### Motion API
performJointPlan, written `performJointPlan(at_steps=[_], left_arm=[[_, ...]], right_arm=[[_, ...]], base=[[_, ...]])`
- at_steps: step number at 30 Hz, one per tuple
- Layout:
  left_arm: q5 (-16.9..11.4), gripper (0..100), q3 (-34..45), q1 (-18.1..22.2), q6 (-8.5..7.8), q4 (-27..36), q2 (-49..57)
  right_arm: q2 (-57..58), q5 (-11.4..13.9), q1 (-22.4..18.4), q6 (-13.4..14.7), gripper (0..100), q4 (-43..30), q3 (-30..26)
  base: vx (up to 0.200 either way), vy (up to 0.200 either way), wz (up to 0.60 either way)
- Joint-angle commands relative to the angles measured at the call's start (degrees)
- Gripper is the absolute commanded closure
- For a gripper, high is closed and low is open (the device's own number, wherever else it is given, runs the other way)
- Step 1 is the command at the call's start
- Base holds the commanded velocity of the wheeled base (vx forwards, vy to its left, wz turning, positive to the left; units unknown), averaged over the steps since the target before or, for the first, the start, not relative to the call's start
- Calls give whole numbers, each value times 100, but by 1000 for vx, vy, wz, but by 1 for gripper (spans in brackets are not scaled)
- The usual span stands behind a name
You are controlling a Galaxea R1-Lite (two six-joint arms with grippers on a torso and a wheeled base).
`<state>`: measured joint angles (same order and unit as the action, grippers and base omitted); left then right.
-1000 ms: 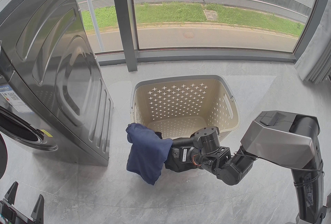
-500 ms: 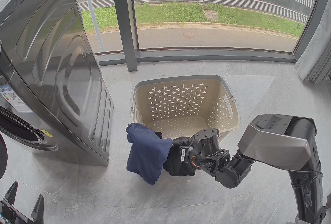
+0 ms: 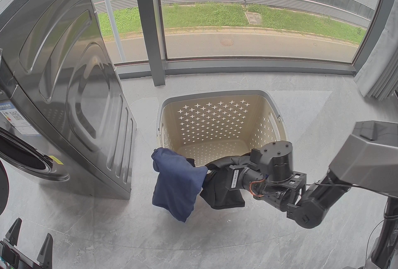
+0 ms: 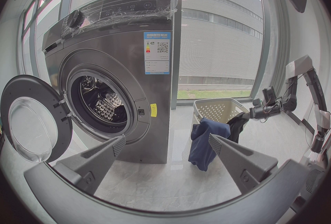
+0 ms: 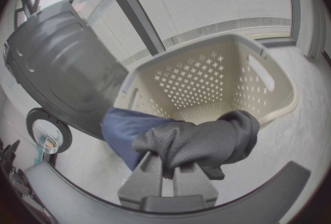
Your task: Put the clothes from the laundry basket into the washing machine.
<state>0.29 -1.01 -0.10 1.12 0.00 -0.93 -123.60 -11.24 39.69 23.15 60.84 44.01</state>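
Observation:
A cream laundry basket [image 3: 265, 116] [image 5: 279, 97] [image 4: 213, 109] stands on the floor by the window. Over its near left rim hangs a navy garment [image 3: 176, 182] [image 5: 120, 131] [image 4: 203, 145]. Next to it a black perforated garment [image 3: 222, 187] [image 5: 203, 140] [image 4: 238, 126] is draped over the near rim, with my right gripper [image 5: 168, 166] [image 3: 215, 182] shut on it just in front of the basket. The grey washing machine [image 3: 62, 75] [image 4: 138, 72] stands at the left with its round door [image 4: 32, 117] swung open. Low at the near left, my left gripper [image 4: 165, 140] [image 3: 29, 238] is open and holds nothing.
A tall window with a dark pillar [image 3: 149, 17] runs behind the basket. A grey curtain [image 3: 379, 66] hangs at the far right. Bare tiled floor [image 3: 124, 232] lies between the machine and the basket.
My right gripper has closed on the black garment and risen with the cloth in its grip. The navy garment and left gripper stayed put.

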Motion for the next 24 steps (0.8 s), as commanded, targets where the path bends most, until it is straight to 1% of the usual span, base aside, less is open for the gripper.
performJointPlan(at_steps=[1, 2, 4, 5, 6, 7, 8, 9, 10, 12, 14, 15, 16, 18, 20, 23, 24], left_arm=[[-3, 0, 92, 1, -15, 0, 40], [-3, 0, 92, 1, -24, 0, 49], [-3, 0, 92, 1, -24, 0, 49], [-29, 0, 92, 1, -51, 0, 49], [-56, 0, 92, 1, -77, 0, 40], [-64, 0, 92, 1, -95, 0, 49], [-64, 0, 92, 1, -95, 0, 49], [-64, 0, 92, 1, -103, 0, 49], [-56, 0, 101, 1, -112, 9, 49], [-47, 0, 92, 1, -139, 18, 49], [-47, 0, 92, 1, -130, 18, 49], [-47, 0, 92, 1, -130, 18, 49], [-56, 0, 92, 1, -121, 18, 49], [-64, 0, 92, 1, -130, 18, 49], [-64, 0, 92, 1, -139, 9, 49], [-64, 0, 92, 1, -156, 18, 49], [-56, 0, 92, 1, -130, 18, 49]], right_arm=[[1611, 87, 135, -250, 100, 42, -841], [1840, 122, 153, -258, 100, 42, -973], [1866, 131, 153, -258, 100, 42, -991], [2376, 377, 179, -302, 100, 42, -1254], [2595, 474, 179, -355, 100, 42, -1342], [2736, 518, 170, -417, 100, 50, -1395], [2762, 526, 162, -425, 100, 59, -1404], [3052, 553, 135, -548, 100, 59, -1456], [3167, 561, 135, -592, 100, 59, -1456], [3378, 588, 144, -654, 100, 59, -1456], [3536, 667, 179, -715, 100, 121, -1465], [3536, 667, 179, -715, 100, 121, -1465], [3571, 728, 188, -918, 100, 244, -1518], [3562, 772, 179, -1093, 100, 428, -1667], [3527, 860, 179, -1120, 100, 551, -1738], [3474, 895, 179, -1137, 100, 622, -1799], [3466, 895, 179, -1137, 100, 622, -1808]], base=[[0, 0, 0], [0, 0, 0], [0, 0, 0], [0, 0, 0], [0, 0, 0], [0, 0, 0], [0, 0, 0], [0, 0, 0], [0, 0, 0], [0, 0, 0], [0, 0, 0], [0, 0, 0], [0, 0, 0], [0, 0, 0], [0, 0, 0], [-200, 0, 0], [-200, 0, 0]])
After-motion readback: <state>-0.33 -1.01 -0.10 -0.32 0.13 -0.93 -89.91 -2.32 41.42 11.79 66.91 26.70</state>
